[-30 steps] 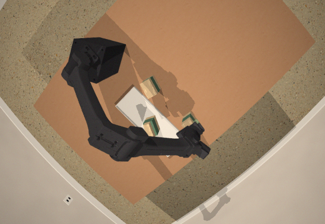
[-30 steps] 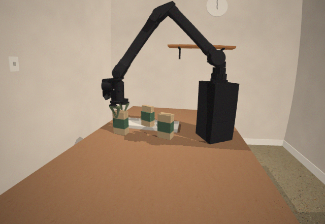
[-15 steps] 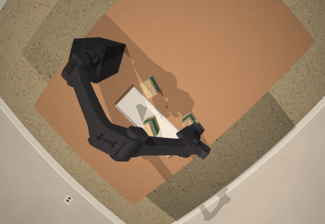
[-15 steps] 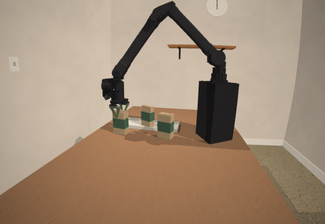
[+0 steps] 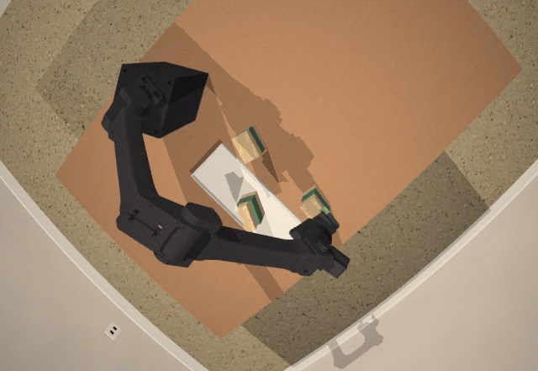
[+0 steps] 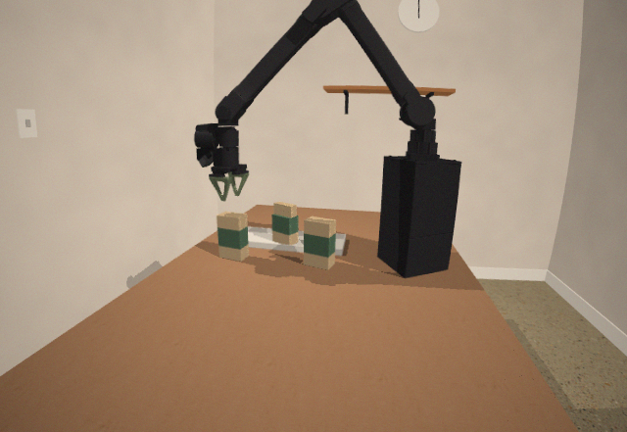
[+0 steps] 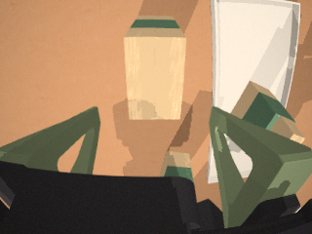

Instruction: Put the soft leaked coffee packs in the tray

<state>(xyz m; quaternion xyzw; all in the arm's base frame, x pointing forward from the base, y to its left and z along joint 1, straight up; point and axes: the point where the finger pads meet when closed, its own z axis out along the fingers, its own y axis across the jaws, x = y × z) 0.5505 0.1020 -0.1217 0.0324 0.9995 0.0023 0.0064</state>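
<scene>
The coffee pack right under my fingers stands upright on the table, long axis vertical, one narrow side facing up-frame in my wrist view; the gripper hangs above it, fingers spread and holding nothing. Off to my right another pack stands in the white tray, and a third stands beside the tray's long side. Biggest risk imo: coming down off-centre, so a fingertip clips the top and tips the pack over.
</scene>
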